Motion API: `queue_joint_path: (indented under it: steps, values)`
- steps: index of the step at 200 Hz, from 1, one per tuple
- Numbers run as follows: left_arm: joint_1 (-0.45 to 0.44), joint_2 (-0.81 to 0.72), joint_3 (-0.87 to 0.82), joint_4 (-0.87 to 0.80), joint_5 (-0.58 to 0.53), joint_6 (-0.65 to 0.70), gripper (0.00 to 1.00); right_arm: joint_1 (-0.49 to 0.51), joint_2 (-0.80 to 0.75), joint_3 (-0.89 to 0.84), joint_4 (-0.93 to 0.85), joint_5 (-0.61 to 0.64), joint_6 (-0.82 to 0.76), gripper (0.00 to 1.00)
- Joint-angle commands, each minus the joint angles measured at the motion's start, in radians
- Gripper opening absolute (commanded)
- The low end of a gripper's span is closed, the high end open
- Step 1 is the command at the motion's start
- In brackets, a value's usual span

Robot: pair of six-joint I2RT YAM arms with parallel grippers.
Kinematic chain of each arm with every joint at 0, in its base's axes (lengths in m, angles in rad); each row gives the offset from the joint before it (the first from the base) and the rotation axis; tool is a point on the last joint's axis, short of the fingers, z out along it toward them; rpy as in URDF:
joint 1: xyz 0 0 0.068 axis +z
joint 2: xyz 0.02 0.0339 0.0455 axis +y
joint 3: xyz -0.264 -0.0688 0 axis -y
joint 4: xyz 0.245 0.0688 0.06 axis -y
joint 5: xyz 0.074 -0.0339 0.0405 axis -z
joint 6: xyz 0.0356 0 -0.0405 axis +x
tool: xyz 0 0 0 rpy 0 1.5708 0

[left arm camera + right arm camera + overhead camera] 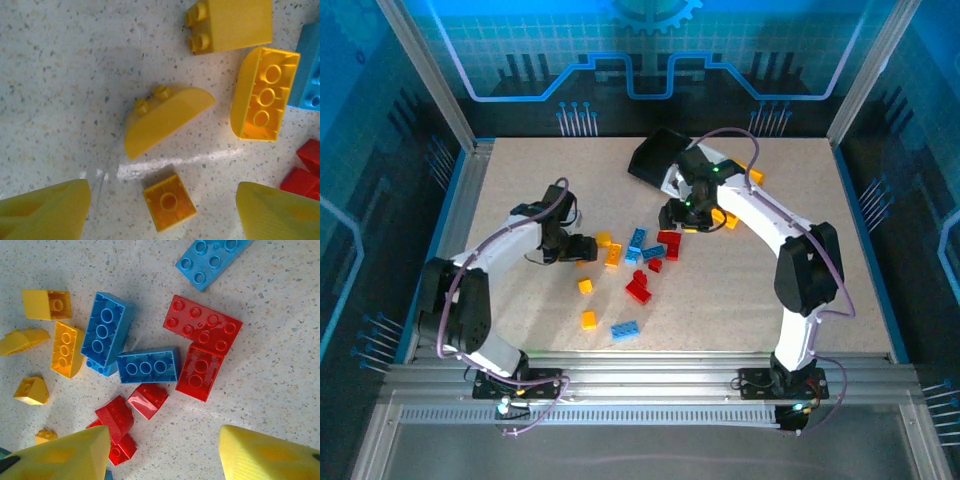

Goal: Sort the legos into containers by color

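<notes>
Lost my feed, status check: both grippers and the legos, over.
Left gripper open, small yellow brick between its fingers, ungripped. Right gripper open, empty, above red bricks. Legos loose on table; curved yellow brick close by.

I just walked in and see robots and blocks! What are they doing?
These small plastic studded bricks are being sorted by colour. The left gripper is open over a small square orange brick, not gripping it. The right gripper is open above a cluster of red and blue bricks.
</notes>
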Motion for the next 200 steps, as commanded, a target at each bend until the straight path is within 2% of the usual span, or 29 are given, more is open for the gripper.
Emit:
queue_joint_path:
  steps: [1,58,116,134,146,155,200]
  values:
    - [-0.013,0.060,0.047,-0.023,-0.023,0.103,0.74,0.003,-0.034,-0.015,-0.022,-0.011,0.001,0.61]
    - [-0.017,0.155,0.064,-0.006,-0.031,0.143,0.66,-0.008,-0.051,-0.033,-0.034,0.004,0.001,0.61]
    - [-0.017,0.204,0.073,0.020,-0.020,0.142,0.52,-0.009,-0.047,-0.032,-0.035,-0.001,0.004,0.60]
    - [-0.017,0.211,0.076,0.027,-0.022,0.145,0.52,-0.009,-0.047,-0.034,-0.033,-0.003,0.006,0.60]
    - [-0.017,0.216,0.079,0.030,-0.054,0.148,0.62,-0.009,-0.046,-0.035,-0.032,-0.005,0.007,0.60]
    - [-0.016,0.221,0.082,0.030,-0.073,0.156,0.65,-0.009,-0.046,-0.037,-0.032,-0.007,0.009,0.60]
    - [-0.017,0.268,0.114,0.037,-0.069,0.172,0.61,-0.009,-0.050,-0.036,-0.040,-0.002,0.010,0.60]
